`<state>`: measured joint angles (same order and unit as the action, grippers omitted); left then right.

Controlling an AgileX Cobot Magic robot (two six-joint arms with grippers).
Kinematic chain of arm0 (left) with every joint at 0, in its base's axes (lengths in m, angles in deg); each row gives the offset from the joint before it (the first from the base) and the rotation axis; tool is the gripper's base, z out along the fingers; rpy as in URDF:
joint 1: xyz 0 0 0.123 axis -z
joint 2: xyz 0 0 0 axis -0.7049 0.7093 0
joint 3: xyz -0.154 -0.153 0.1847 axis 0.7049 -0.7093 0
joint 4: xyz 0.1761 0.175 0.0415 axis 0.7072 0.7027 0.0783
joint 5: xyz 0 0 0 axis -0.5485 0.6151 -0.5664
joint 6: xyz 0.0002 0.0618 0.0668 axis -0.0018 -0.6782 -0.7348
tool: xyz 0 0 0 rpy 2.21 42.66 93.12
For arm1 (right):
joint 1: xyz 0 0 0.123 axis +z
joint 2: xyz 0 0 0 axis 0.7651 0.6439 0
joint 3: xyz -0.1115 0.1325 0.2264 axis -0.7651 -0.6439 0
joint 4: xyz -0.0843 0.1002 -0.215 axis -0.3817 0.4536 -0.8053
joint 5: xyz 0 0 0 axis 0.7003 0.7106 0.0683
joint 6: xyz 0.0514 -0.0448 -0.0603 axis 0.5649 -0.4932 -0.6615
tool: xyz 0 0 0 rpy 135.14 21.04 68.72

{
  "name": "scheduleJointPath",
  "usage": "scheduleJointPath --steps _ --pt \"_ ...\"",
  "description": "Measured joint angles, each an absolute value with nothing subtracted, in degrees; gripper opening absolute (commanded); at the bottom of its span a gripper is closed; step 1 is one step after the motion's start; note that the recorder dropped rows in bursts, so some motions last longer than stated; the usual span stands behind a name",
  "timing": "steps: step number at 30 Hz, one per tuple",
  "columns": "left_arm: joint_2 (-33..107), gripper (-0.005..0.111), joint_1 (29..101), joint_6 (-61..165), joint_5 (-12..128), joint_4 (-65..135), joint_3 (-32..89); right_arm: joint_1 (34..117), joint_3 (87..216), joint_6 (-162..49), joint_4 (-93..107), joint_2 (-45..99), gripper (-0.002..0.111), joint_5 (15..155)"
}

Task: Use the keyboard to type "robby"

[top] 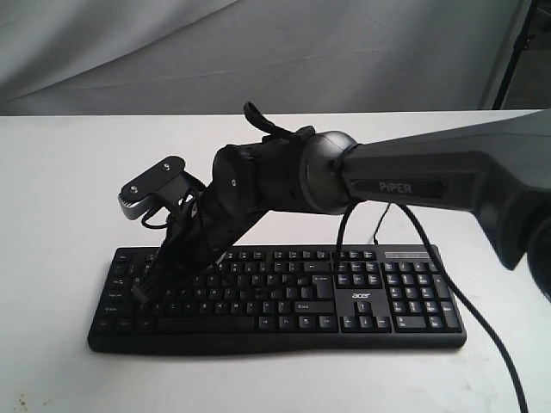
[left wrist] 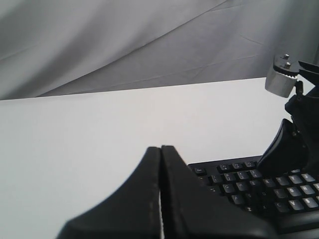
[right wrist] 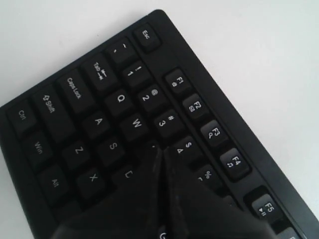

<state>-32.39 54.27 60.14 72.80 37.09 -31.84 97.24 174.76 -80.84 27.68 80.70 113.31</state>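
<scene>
AT THE KEYS: The right gripper (right wrist: pixel 160 149), jaws pressed together, dips over the nine o'clock end of the keyboard (top: pixel 284 301), which lies at six o'clock on the table (top: pixel 60 215). Its blunt tip crowds the keys beside W and 4 (R is hidden, likely beneath), so a slanted press could strike two letters. The left gripper (left wrist: pixel 160 149), likewise closed, hangs near the keyboard's corner. The tabletop is white, with grey cloth (top: pixel 129 52) at twelve.

Black keyboard (top: pixel 284 297) with white legends, white table (top: pixel 60 189), grey backdrop (top: pixel 129 52)
</scene>
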Motion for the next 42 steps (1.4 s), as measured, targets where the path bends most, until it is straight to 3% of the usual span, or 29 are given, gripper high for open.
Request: scheduleJointPath --steps 42 --pt "-32.39 0.000 54.27 60.14 72.80 37.09 -31.84 97.24 174.76 -80.21 24.36 82.39 0.000 112.75"
